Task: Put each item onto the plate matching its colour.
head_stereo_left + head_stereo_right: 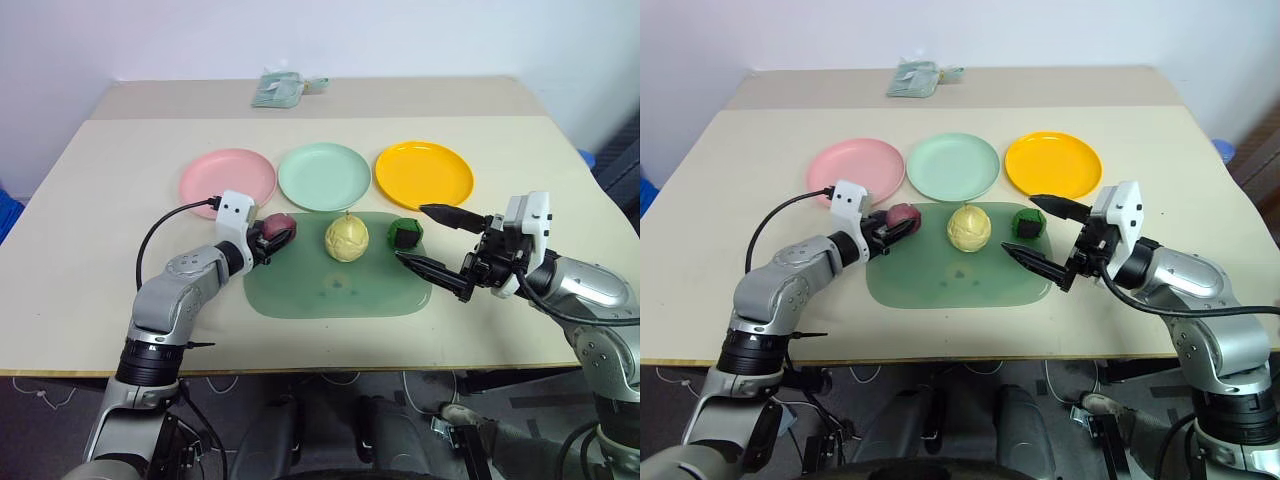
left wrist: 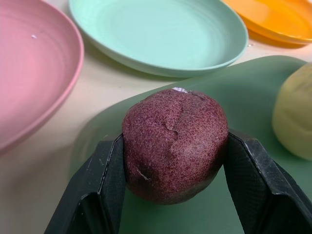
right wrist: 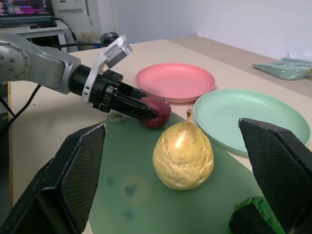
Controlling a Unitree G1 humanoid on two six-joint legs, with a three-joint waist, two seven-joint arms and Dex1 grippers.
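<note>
My left gripper [image 1: 277, 233] is shut on the dark red-maroon item [image 2: 174, 144], one finger on each side of it, at the far-left corner of the translucent green board [image 1: 340, 290]. The pale yellow ball with a stem [image 1: 346, 238] stands mid-board. The small dark green lump [image 1: 406, 233] lies at the board's right end. My right gripper [image 1: 411, 233] is open there, with the lump [image 3: 253, 214] below its fingers, untouched. Behind the board lie the pink plate [image 1: 228, 178], the mint green plate [image 1: 324, 176] and the orange-yellow plate [image 1: 424, 173], with nothing on them.
A folded pale green cloth [image 1: 280, 88] lies at the table's far edge. Bare tabletop surrounds the plates and board on both sides. A black cable [image 1: 160, 235] loops from my left wrist over the table.
</note>
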